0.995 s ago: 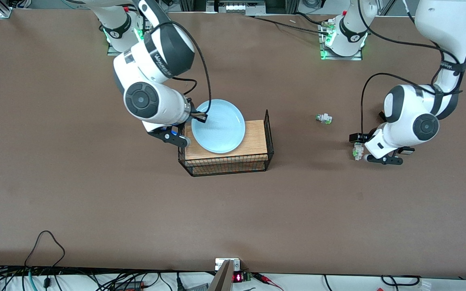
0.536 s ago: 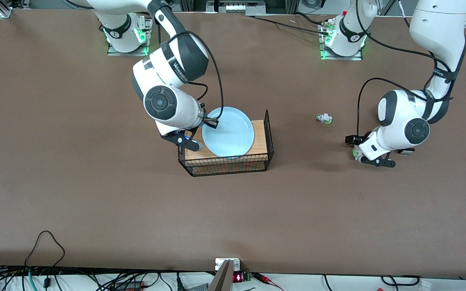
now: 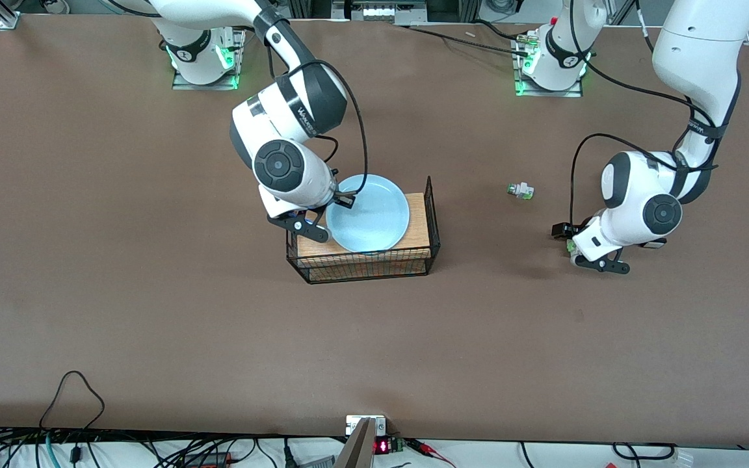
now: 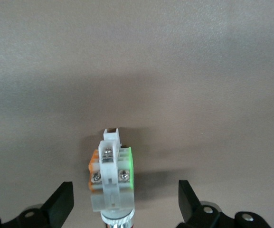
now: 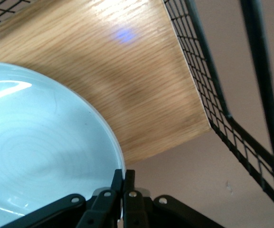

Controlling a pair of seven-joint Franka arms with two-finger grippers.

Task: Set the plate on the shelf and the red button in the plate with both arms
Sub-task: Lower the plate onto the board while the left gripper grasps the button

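Note:
The light blue plate (image 3: 371, 214) hangs over the wooden board in the black wire basket (image 3: 436, 227). My right gripper (image 3: 342, 198) is shut on its rim, on the side toward the right arm's end. In the right wrist view the closed fingers (image 5: 123, 176) pinch the plate (image 5: 42, 142) edge. The red button (image 3: 570, 246) lies on the table toward the left arm's end. My left gripper (image 3: 576, 248) is low over it. In the left wrist view the button's white body (image 4: 112, 175) lies between the wide-open fingers (image 4: 63, 202), which do not touch it; only a sliver of its red cap shows.
A second small white switch (image 3: 520, 190) with a greenish tip lies on the table between the basket and the left arm, farther from the front camera than the red button. The wooden board (image 3: 417, 227) fills the basket floor. Cables run along the table's front edge.
The right arm has carried the plate toward the left arm's end, until it hangs over the basket's board. The left gripper has sunk lower over the red button, which has not moved.

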